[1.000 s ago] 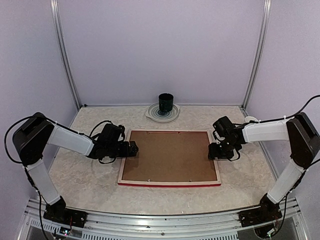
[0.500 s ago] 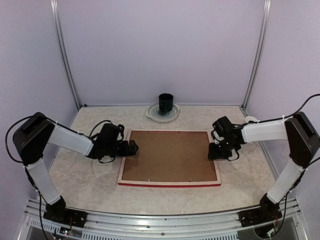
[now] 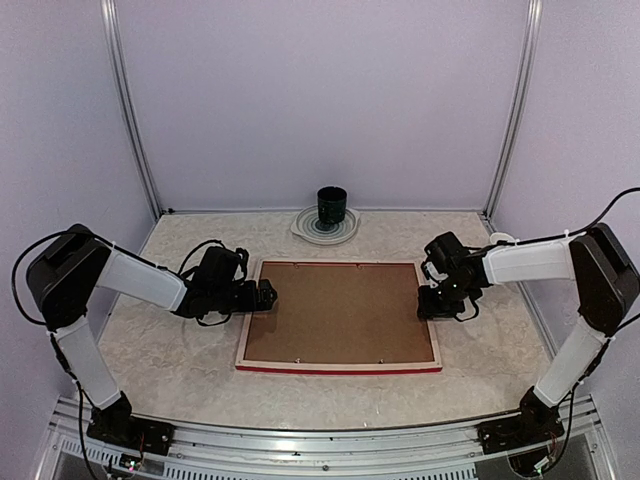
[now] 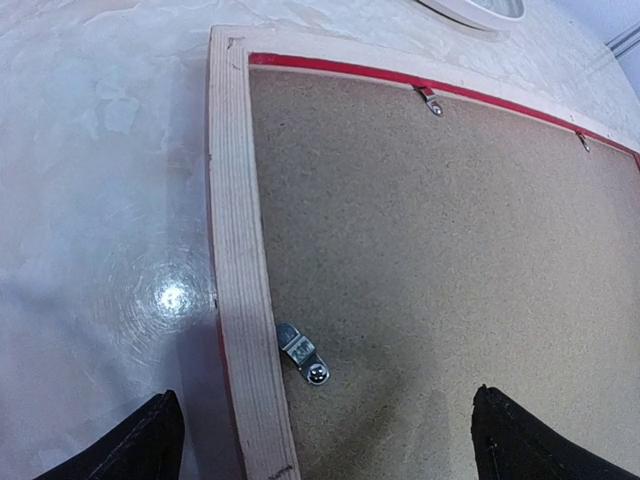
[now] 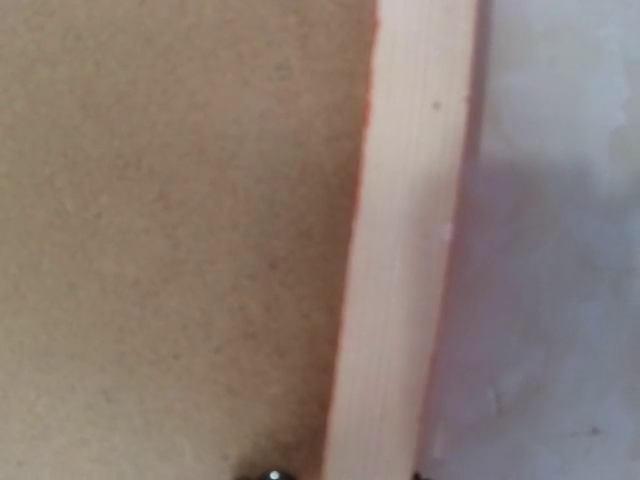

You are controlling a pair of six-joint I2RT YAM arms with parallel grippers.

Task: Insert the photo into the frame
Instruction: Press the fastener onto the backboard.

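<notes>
The frame (image 3: pixel 245 340) lies face down mid-table, its pale wood back up and a red edge showing at the front. A brown backing board (image 3: pixel 340 312) fills it, so the photo is hidden. My left gripper (image 3: pixel 268 296) hovers open over the frame's left rail (image 4: pixel 235 230), one finger (image 4: pixel 140 445) outside the rail and the other over the board; a metal clip (image 4: pixel 303 354) lies between them. My right gripper (image 3: pixel 428 303) sits low on the right rail (image 5: pixel 405 250). Only slivers of its tips (image 5: pixel 342 476) show, straddling the rail.
A dark cup (image 3: pixel 332 207) stands on a striped plate (image 3: pixel 306 230) at the back centre, just beyond the frame. A small white object (image 3: pixel 502 239) lies by the right wall. Enclosure walls close in the back and both sides.
The right gripper's jaws have narrowed around the frame's right rail, and it has shifted slightly. The left gripper has edged a little toward the frame. The frame has not moved.
</notes>
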